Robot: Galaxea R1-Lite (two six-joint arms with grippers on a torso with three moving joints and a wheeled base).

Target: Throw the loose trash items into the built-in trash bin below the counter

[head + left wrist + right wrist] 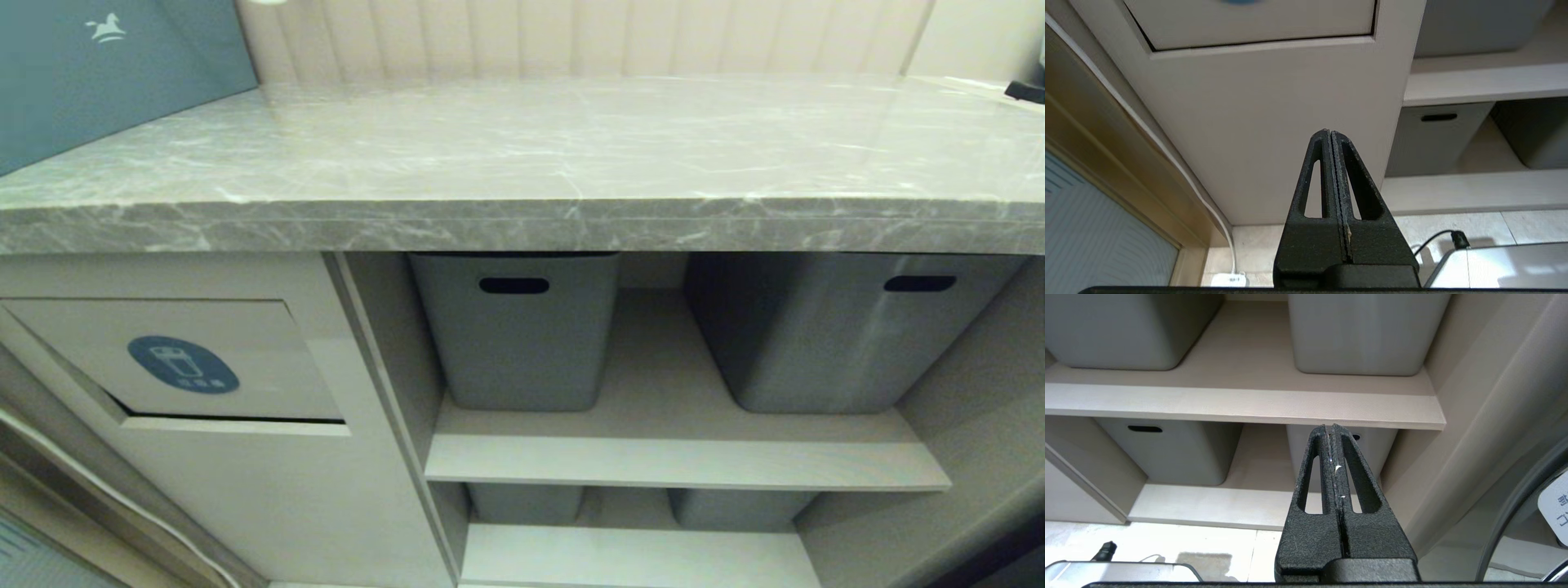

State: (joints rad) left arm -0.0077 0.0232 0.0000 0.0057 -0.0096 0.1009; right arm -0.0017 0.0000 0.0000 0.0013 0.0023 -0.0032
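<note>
Left gripper (1330,132) pinched closed — facing beige cabinet front (1265,122)

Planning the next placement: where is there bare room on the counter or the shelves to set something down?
The counter top shows bare from the teal box at its left to the dark object at far right. On the upper shelf, a strip lies open between the two grey tubs and along the front edge; behind is crowded.

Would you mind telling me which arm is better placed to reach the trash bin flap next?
The left, probably. The left gripper, shut and empty, faces the cabinet front just below the trash bin flap. The right gripper, also shut, faces the shelves with grey tubs.
</note>
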